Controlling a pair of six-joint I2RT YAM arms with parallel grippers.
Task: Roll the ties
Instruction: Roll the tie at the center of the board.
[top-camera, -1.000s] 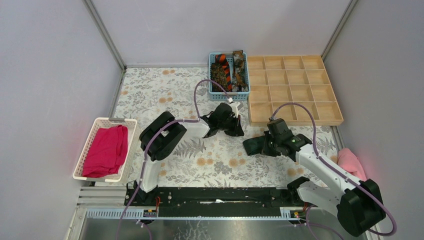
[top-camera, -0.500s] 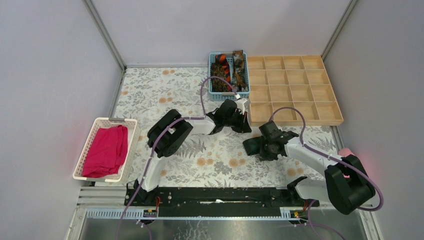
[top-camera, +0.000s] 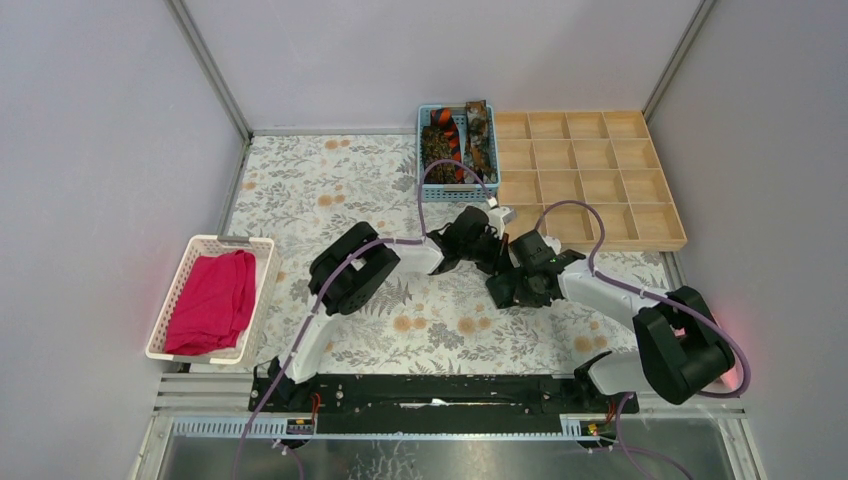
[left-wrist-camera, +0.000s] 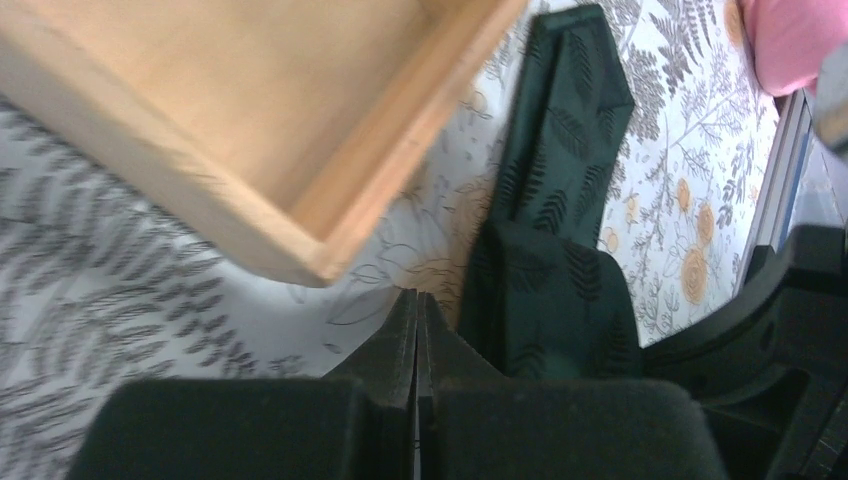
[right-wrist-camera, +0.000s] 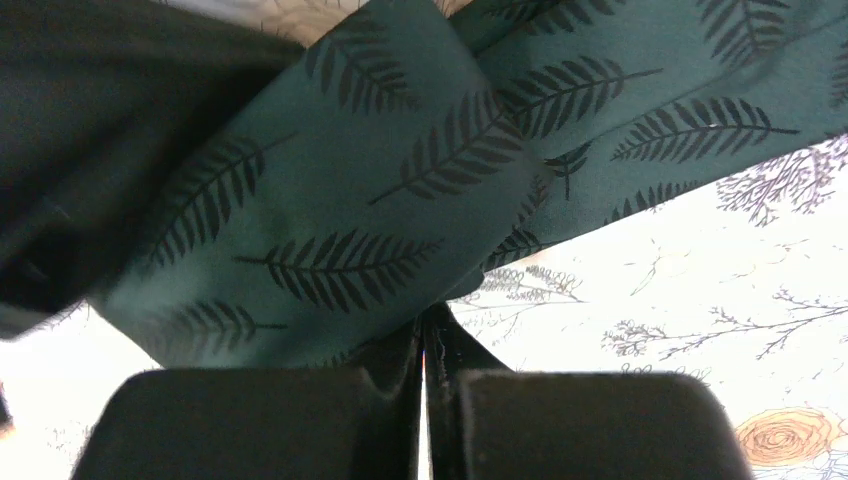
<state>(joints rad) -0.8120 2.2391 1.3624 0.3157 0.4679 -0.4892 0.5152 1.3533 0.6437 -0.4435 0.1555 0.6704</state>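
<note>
Both arms are closing on each other compared with a second ago: the left arm (top-camera: 350, 275) is reaching further toward 3 o'clock, the right arm (top-camera: 612, 296) is swinging its wrist toward 9 o'clock, and the dark green tie (top-camera: 503, 292) is staying where it lay. The table (top-camera: 330, 190), under a floral covering, is carrying everything. The wooden tray (top-camera: 590, 180) of square compartments is sitting at 1 o'clock. The white basket (top-camera: 185, 270) is holding a magenta cloth (top-camera: 212, 300) at 9 o'clock. The blue basket (top-camera: 455, 194) is standing at 12 o'clock, just beside the tray. A pink cloth (left-wrist-camera: 800, 40) is lying at the table's 4 o'clock edge. The striped tie (top-camera: 450, 135), orange and black, and the mottled brown ties (top-camera: 478, 130) are resting inside the blue basket. The dark green tie, printed with fern leaves, is lying partly folded on the table at 4 o'clock of the table's centre, near the tray's front left corner. The left gripper (left-wrist-camera: 415, 300) is pressing its jaws fully together with nothing between them, its tips pointing at the table just beside the tie's edge. The right gripper (right-wrist-camera: 423, 322) is likewise pressing its jaws together, its tips meeting the lower edge of the tie's fold; whether any fabric is being pinched cannot be told.
</note>
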